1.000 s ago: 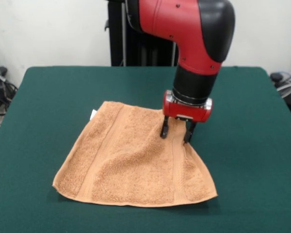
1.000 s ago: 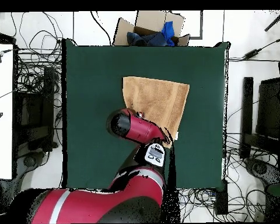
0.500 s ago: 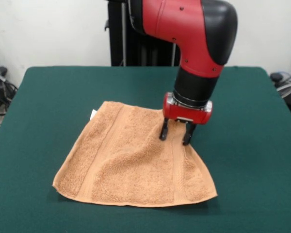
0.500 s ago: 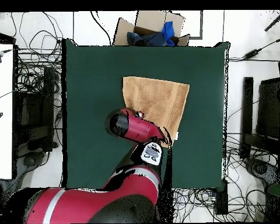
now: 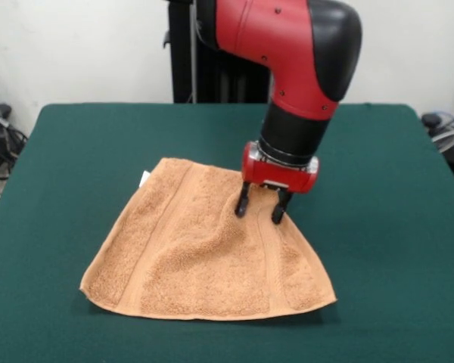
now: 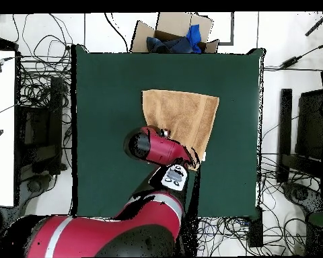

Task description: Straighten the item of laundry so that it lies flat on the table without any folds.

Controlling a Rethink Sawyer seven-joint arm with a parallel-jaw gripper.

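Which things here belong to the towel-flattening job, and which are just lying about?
Belong to the job:
towel
green table
gripper, open, fingertips on the towel

Just lying about:
cardboard box beyond the table's edge
cables on the floor

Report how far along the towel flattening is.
Done: the tan terry-cloth towel is mostly spread on the dark green felt table, tag side flat. In hand: the red arm's open claw presses its black fingertips into the far edge. Left: wrinkles below the claw and the narrowed far corner need smoothing.
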